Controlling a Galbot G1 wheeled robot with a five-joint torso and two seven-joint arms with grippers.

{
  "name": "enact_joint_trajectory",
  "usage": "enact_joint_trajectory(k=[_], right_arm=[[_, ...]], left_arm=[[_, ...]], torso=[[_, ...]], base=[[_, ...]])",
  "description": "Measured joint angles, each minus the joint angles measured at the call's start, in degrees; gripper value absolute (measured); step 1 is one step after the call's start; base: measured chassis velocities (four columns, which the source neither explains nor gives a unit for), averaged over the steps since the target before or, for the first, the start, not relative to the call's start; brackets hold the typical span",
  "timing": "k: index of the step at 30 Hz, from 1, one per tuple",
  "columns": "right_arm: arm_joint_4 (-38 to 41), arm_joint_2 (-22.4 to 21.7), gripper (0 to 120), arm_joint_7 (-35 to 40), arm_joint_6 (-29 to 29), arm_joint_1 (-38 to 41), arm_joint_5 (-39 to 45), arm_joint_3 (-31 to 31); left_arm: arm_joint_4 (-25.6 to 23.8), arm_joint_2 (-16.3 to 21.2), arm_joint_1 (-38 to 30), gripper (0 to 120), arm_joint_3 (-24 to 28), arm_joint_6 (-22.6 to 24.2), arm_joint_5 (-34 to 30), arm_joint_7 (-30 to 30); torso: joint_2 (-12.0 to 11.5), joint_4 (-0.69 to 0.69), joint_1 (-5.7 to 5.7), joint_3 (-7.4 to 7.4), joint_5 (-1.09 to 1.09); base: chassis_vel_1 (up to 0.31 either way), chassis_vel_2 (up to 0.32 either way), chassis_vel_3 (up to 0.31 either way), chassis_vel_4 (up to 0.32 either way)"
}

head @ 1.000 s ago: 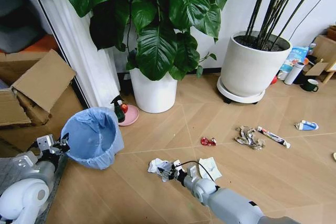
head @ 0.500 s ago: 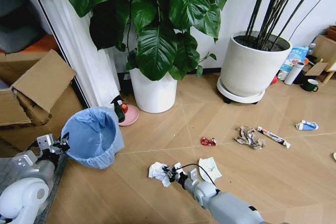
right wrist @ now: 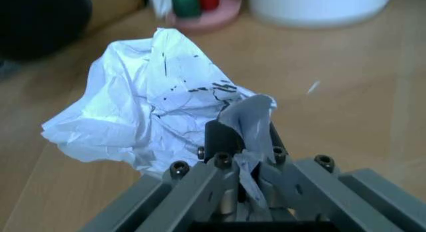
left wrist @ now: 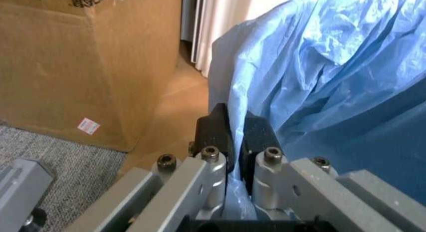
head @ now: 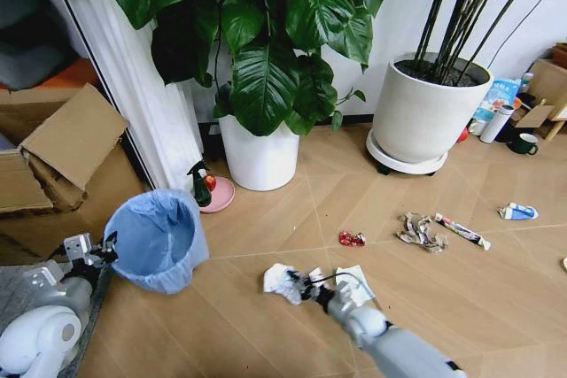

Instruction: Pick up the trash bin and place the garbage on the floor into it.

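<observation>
The left pincer (left wrist: 236,142) is clamping the blue-bagged round trash bin's (head: 158,238) rim; the right pincer (right wrist: 243,142) is gripping crumpled white paper (right wrist: 156,105) above the tan wooden floor (head: 266,334).

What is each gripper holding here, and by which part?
Left gripper: the blue-bagged round trash bin, by its rim. Right gripper: crumpled white paper, by an edge.

Tilted blue-lined trash bin (head: 157,238), scattered garbage (head: 422,231)
</observation>
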Motion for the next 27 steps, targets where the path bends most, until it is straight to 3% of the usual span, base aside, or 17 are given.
enact_joint_trajectory(k=[6, 13, 17, 19, 23, 27], right_arm=[[12.3, -4.9, 0, -3.8, 3.6, -4.6, -0.5, 7.9], [19.7, -7.6, 0, -8.3, 7.6, -3.4, 3.2, 8.1], [22.5, -5.9, 0, -9.1, 7.7, 4.2, 8.8, -0.3], [22.4, -5.7, 0, -9.1, 7.6, 5.0, 9.2, -1.2], [18.2, -2.0, 0, -9.0, 7.8, 13.7, 11.6, -9.3], [15.7, 0.3, 0, -9.2, 8.1, 16.9, 12.4, -12.1]], left_arm=[[1.6, 1.8, -0.7, 0, 2.9, -0.2, -0.9, 0.0], [1.6, 3.7, -0.8, 0, 5.5, -0.4, -1.6, 0.0], [-0.4, 5.8, -1.3, 0, 9.8, -0.5, -2.6, 0.4], [-0.6, 5.9, -1.3, 0, 10.2, -0.5, -2.6, 0.4], [-1.2, 6.3, -1.9, 0, 12.0, -0.4, -2.4, 0.3], [-1.2, 6.3, -2.1, 0, 12.0, -0.4, -2.5, 0.2]], torso=[[0.0, -0.01, 0.00, 0.00, -0.02], [0.0, 0.00, 0.00, 0.00, -0.02], [0.0, 0.01, 0.00, 0.00, -0.02], [0.0, 0.00, 0.00, 0.00, -0.03], [0.0, 0.01, 0.00, 0.01, -0.04], [0.0, 0.00, 0.00, 0.01, -0.04]], base=[[0.000, 0.000, 0.000, 0.000], [0.000, 0.000, 0.000, 0.000], [0.000, 0.000, 0.000, 0.000], [0.000, 0.000, 0.000, 0.000], [0.000, 0.000, 0.000, 0.000], [0.000, 0.000, 0.000, 0.000]])
